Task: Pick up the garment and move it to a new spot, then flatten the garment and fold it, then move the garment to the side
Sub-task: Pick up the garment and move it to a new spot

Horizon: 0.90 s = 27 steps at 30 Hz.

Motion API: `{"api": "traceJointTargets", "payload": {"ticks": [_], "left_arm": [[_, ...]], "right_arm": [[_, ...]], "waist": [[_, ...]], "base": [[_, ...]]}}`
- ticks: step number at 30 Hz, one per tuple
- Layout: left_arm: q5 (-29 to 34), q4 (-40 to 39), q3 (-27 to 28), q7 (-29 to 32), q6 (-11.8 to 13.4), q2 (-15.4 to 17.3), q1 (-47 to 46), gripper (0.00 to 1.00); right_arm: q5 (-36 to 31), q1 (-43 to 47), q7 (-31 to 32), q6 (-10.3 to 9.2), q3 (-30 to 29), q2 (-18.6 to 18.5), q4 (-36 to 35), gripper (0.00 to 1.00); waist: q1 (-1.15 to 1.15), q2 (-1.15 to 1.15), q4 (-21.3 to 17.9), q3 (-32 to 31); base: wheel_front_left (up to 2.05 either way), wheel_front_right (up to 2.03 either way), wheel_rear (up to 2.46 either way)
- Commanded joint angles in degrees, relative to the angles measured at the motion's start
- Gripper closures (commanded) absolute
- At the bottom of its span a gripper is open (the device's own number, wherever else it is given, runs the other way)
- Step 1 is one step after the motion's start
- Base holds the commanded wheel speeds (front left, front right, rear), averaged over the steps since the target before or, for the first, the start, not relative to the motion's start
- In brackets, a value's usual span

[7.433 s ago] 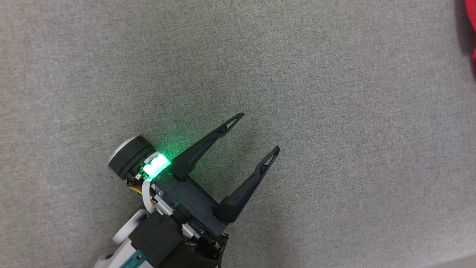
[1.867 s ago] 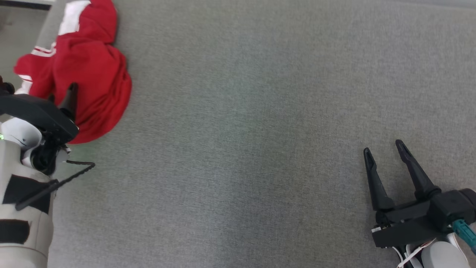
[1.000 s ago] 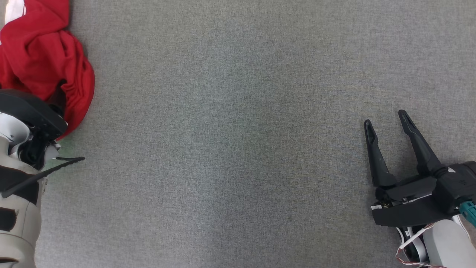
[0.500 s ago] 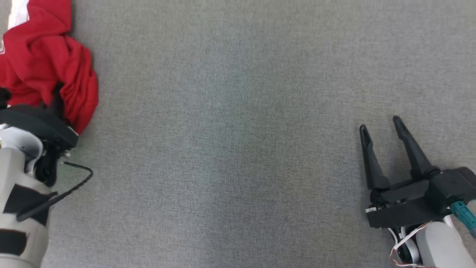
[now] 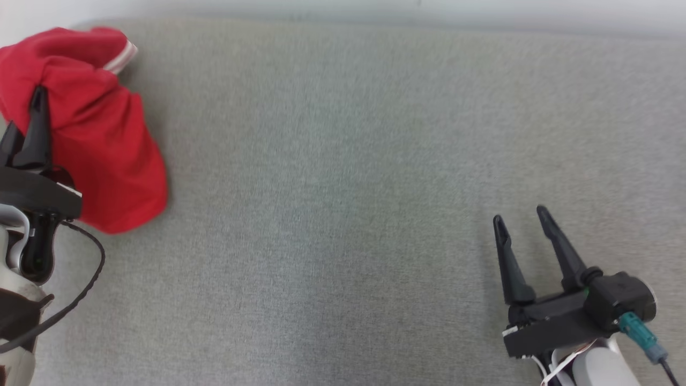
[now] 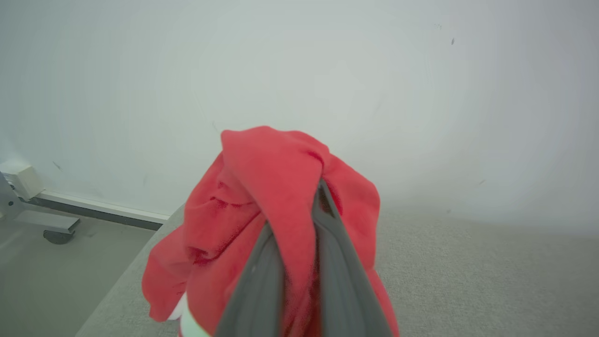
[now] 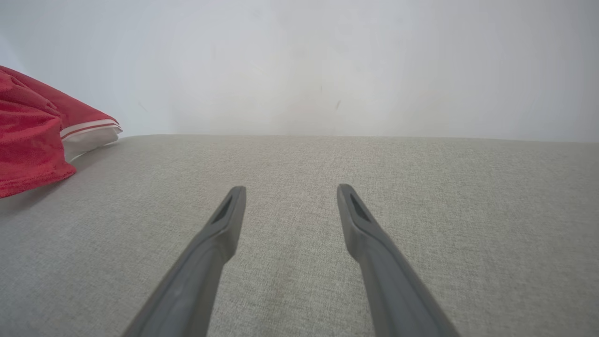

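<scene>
The left gripper (image 5: 25,115) is pinched onto a fold of the crumpled red fabric garment with white-striped trim (image 5: 110,150), the cloth draped over its dark fingers (image 6: 339,281). The garment is bunched over the far left corner of the grey woven-fabric surface (image 5: 343,187); whether its lower folds touch that surface is unclear. The right gripper (image 5: 520,213) hovers over the near right part of the surface, its two long fingers (image 7: 215,238) spread apart with nothing between them, well away from the garment.
</scene>
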Motion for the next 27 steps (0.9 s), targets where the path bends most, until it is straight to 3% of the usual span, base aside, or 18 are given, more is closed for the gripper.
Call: {"api": "traceJointTargets", "payload": {"ticks": [1,14,19,27], "left_arm": [[0.0,-0.9,-0.1,-0.4,0.0,0.6,1.1,1.00],[-0.8,-20.5,-2.8,4.7,0.9,1.1,4.9,1.00],[-1.8,-28.8,-4.8,8.0,2.1,-0.5,6.6,1.00],[-3.5,-34.9,-7.1,10.3,2.9,-3.6,7.6,1.00]], "right_arm": [[0.4,0.9,-0.1,-0.06,0.2,0.3,0.2,0.00],[1.3,4.3,-0.1,-0.06,0.9,3.2,1.0,0.00],[1.5,5.3,-0.1,-0.06,1.2,3.9,1.1,0.00],[1.6,5.4,-0.1,-0.06,1.7,4.2,1.0,0.00]], "waist": [[-0.01,-0.01,-1.7,-3.7],[-0.01,-0.01,-8.1,-12.1],[-0.01,-0.01,-12.8,-14.0],[-0.01,-0.01,-19.9,-14.3]], "base": [[0.00,0.00,0.00],[0.00,0.00,0.00],[0.00,0.00,0.00],[0.00,0.00,0.00]]}}
